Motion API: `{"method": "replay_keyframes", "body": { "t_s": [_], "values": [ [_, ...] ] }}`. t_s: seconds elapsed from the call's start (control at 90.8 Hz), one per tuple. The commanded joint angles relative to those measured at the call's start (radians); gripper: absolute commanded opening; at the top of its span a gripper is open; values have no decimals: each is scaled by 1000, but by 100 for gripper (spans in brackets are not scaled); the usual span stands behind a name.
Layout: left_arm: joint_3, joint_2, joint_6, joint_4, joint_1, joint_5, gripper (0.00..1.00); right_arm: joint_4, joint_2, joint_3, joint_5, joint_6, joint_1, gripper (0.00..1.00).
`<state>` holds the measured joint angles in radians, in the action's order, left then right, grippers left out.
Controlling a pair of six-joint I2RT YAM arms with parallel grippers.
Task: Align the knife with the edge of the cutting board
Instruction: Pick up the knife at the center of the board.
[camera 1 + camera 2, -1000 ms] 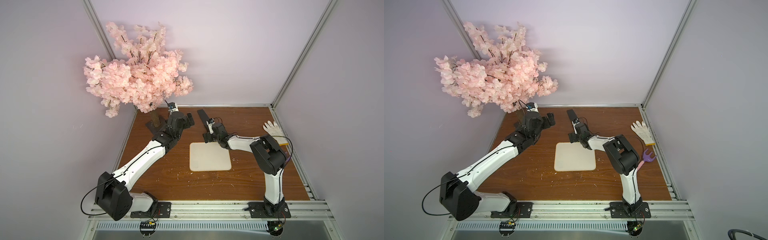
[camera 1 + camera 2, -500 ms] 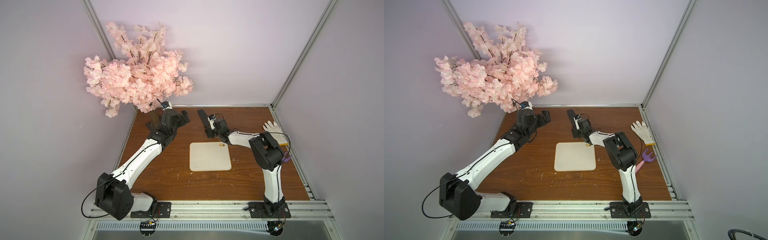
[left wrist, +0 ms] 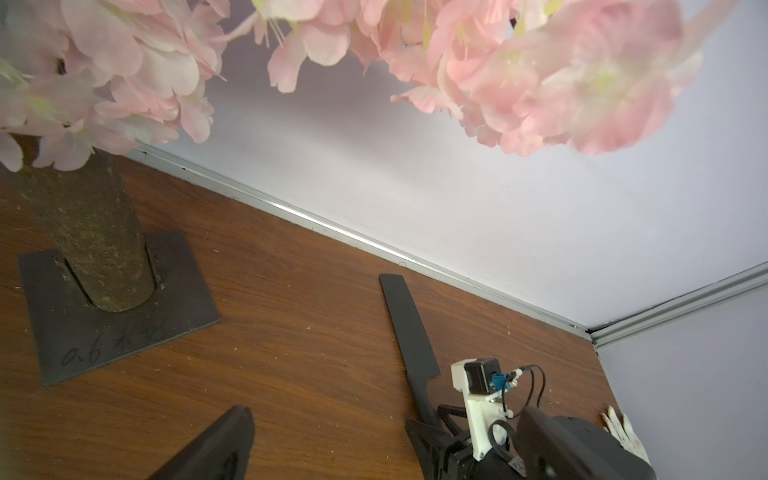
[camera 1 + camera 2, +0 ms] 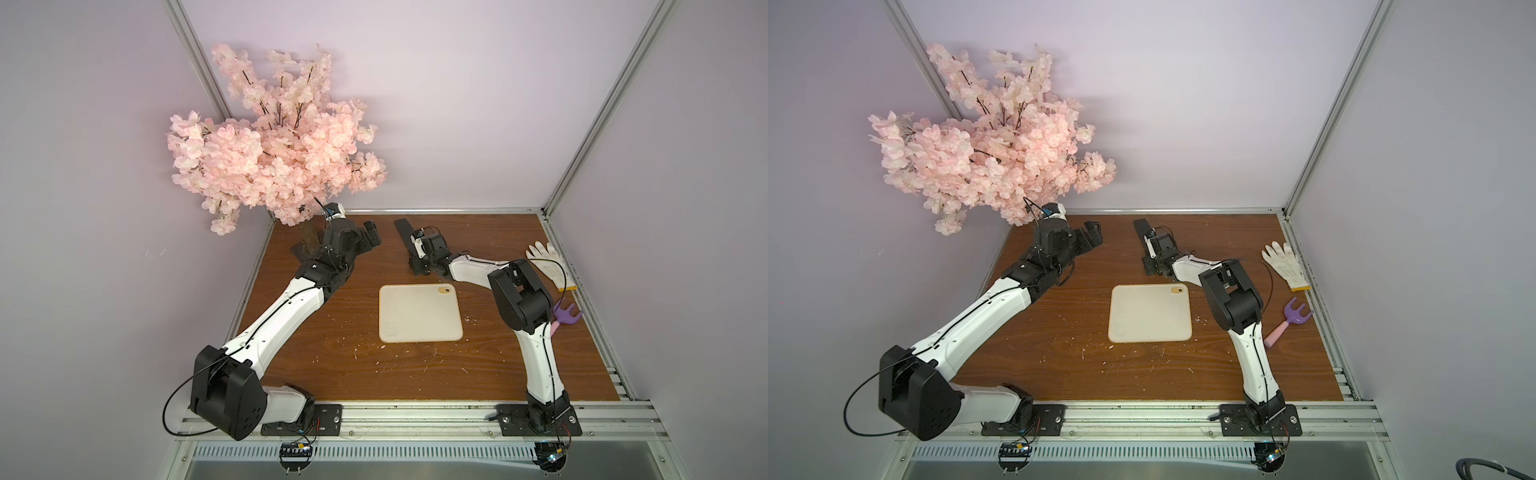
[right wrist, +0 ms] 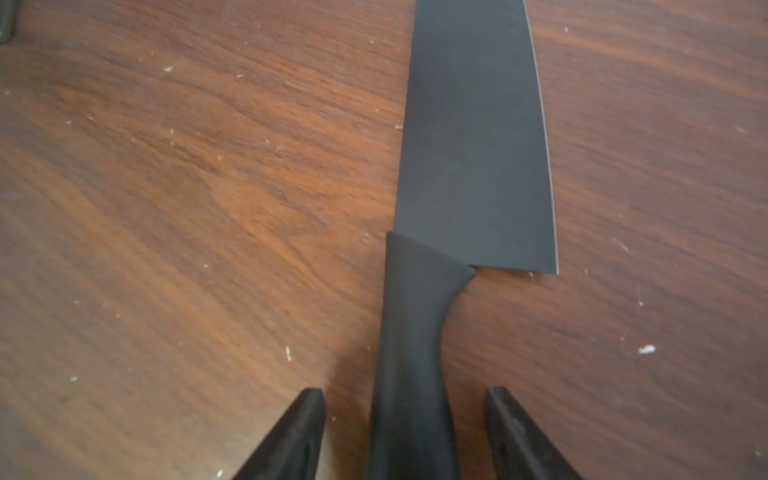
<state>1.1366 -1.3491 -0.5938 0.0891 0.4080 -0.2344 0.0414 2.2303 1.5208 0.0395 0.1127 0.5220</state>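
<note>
- Right end effector (image 5: 405,391) is open astride the handle of the knife (image 5: 473,145); in the right wrist view a strip of wood shows between the handle and each of the fingers (image 5: 299,436), so nothing is gripped.
- In both top views the knife (image 4: 402,227) lies flat on the counter (image 4: 498,365) at upper centre. Its blade slants up toward the back wall and its handle points down toward the cutting board (image 4: 419,313).
- Knife and board are apart and not parallel. The board sits at the frame's centre with its orange-ringed hole at its upper right corner, and the right end effector (image 4: 419,266) is just above its upper edge.
- Left end effector (image 4: 371,235) is left of the knife, under the pink blossom tree (image 4: 274,153). Both fingers show wide apart in the left wrist view, so it is open.
- A white glove (image 4: 548,262) and a purple rake (image 4: 1296,318) lie at the counter's right side.
</note>
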Motion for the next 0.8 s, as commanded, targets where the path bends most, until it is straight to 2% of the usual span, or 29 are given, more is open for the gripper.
{"method": "replay_keyframes", "body": {
  "t_s": [0.0,0.154,0.264,0.352,0.495,0.793],
  "values": [
    [13,8,16,2,-11,-2,100,-64,1,27,22,-35,-5,61],
    [12,8,13,2,-16,-3,100,-83,5,11,25,-53,-3,55],
    [12,7,12,2,-18,0,100,-97,12,7,34,-67,-4,48],
    [12,6,12,3,-20,2,100,-103,11,7,39,-71,-4,34],
    [11,8,11,2,-20,1,100,-98,-2,11,51,-69,-4,0],
    [10,11,10,3,-23,-7,100,-33,-110,-19,71,-51,0,0]
  ]
}}
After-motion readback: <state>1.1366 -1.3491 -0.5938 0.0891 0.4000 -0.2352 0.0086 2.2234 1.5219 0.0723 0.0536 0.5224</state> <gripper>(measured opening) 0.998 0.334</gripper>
